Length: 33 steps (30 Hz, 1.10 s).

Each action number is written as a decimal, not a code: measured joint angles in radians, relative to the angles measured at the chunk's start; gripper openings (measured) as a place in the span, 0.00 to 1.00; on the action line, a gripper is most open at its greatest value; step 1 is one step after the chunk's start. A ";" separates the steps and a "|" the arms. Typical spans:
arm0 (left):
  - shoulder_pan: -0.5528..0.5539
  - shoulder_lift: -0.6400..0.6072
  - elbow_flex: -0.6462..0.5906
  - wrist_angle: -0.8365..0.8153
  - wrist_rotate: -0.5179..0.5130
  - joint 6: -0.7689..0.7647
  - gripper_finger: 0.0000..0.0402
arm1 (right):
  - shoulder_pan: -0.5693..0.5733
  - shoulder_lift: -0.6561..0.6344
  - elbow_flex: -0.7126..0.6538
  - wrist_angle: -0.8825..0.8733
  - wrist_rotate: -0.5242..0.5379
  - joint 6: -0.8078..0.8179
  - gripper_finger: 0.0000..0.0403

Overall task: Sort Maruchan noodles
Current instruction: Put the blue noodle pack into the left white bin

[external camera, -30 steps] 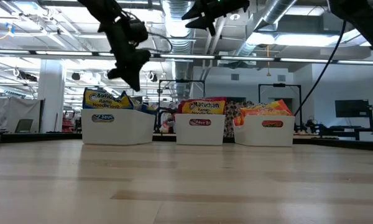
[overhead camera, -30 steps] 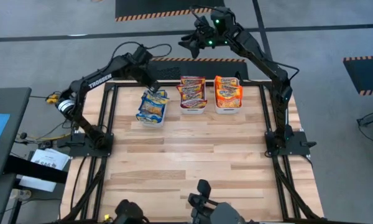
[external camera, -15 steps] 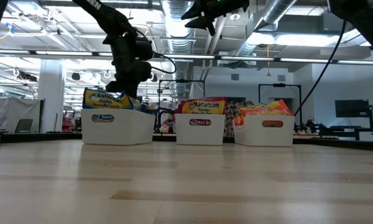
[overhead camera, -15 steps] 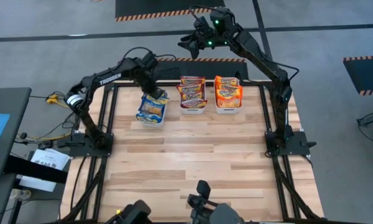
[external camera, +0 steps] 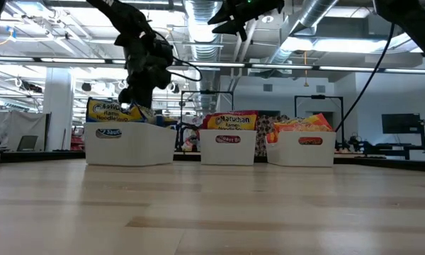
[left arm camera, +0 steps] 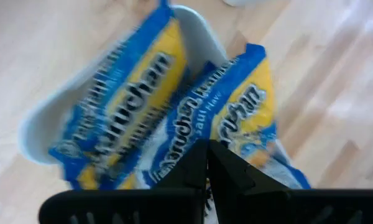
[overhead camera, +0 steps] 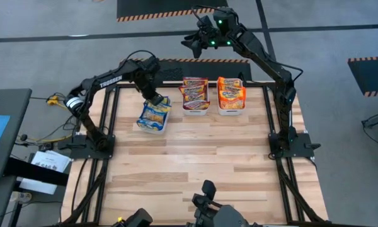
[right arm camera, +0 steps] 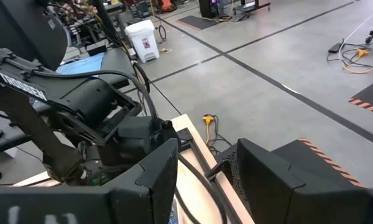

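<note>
Presently: three bins in a row at the table's (overhead camera: 195, 164) far edge. Left bin (overhead camera: 152, 124), askew: blue packets (overhead camera: 154, 112); left gripper (overhead camera: 155, 98), fingers pressed together, at its back end. Middle bin (overhead camera: 195, 110): maroon packets (overhead camera: 194, 91). Right bin (overhead camera: 231, 108): orange packets (overhead camera: 231, 91). Right gripper (overhead camera: 190, 44): spread, empty, raised beyond table.

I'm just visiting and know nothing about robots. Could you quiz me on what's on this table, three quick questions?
1. True or false: the left claw is shut.
2. How many white bins are on the table?
3. Which colour are the packets in the bin under the left claw: A) blue, B) orange, C) maroon?

Key: 1. True. 2. Three. 3. A; the right claw waits open, raised beyond the table's far edge.
</note>
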State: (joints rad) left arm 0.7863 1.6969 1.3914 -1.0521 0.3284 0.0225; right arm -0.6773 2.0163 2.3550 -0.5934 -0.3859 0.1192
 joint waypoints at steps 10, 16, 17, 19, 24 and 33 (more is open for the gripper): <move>-0.002 -0.016 0.000 -0.045 0.024 0.022 0.00 | 0.003 0.000 0.000 -0.056 -0.001 0.004 0.47; -0.032 -0.021 0.001 -0.126 0.087 0.065 0.00 | 0.011 0.000 0.000 -0.158 -0.003 0.018 0.47; -0.040 -0.023 0.001 -0.136 0.086 0.070 0.00 | 0.013 0.000 0.000 -0.177 -0.005 0.033 0.47; -0.047 -0.024 0.001 -0.152 0.086 0.071 0.00 | 0.023 0.000 0.000 -0.221 -0.015 0.045 0.47; -0.059 -0.037 0.001 -0.166 0.089 0.075 0.00 | 0.059 0.000 0.000 -0.329 -0.094 0.033 0.47; -0.063 -0.095 0.001 -0.176 0.080 0.089 0.00 | 0.188 -0.002 -0.018 -0.536 -0.192 0.029 0.47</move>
State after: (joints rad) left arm 0.7231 1.6019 1.3922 -1.2281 0.4082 0.1112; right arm -0.4897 2.0146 2.3370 -1.1290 -0.5777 0.1486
